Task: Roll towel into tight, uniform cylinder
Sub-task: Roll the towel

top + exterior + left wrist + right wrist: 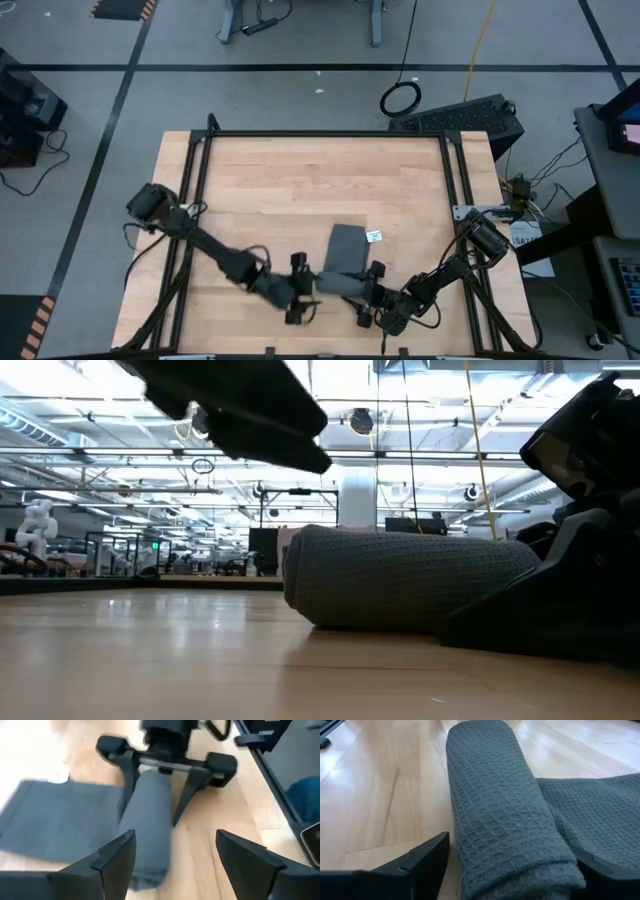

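High view: half-rolled towel between left tool and right tool, both spread apart.

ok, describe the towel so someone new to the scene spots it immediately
On the wooden table, look near the front edge, between the left gripper and the right gripper. The towel is dark grey waffle-weave cloth, part rolled and part flat, with a small white tag. It is the only fabric there.

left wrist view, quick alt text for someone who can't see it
A dark grey towel, partly rolled into a cylinder with a flat tail, lies on a wooden table. The open right gripper straddles the roll's far end; the open left gripper hovers above the near end.
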Tool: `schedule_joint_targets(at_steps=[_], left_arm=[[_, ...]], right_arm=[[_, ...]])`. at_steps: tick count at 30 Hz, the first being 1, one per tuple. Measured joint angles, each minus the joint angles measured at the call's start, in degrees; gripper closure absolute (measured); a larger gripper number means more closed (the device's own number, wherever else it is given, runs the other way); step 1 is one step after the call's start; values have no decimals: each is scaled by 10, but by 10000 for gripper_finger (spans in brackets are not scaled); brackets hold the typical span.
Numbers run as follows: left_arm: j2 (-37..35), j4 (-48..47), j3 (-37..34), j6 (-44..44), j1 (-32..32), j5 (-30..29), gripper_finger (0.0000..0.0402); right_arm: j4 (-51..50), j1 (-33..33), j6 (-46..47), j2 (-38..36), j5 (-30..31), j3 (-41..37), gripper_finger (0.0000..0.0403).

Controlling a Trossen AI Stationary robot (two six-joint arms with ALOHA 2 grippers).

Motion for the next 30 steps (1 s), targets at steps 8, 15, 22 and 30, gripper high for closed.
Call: schedule_joint_targets(at_steps=[8,15,22,30], left_arm=[[57,12,-2,97,-61,-166,124],[80,64,0,178,-34,-161,99],[99,52,0,151,1,-91,82],[99,45,0,127,27,-51,161]], right_arm=[[-3,-1,8,0,-10,0,106],[-3,-1,10,0,-14,-1,106],[-4,-1,17,0,-18,-1,106],[-2,0,3,1,-20,-1,106]])
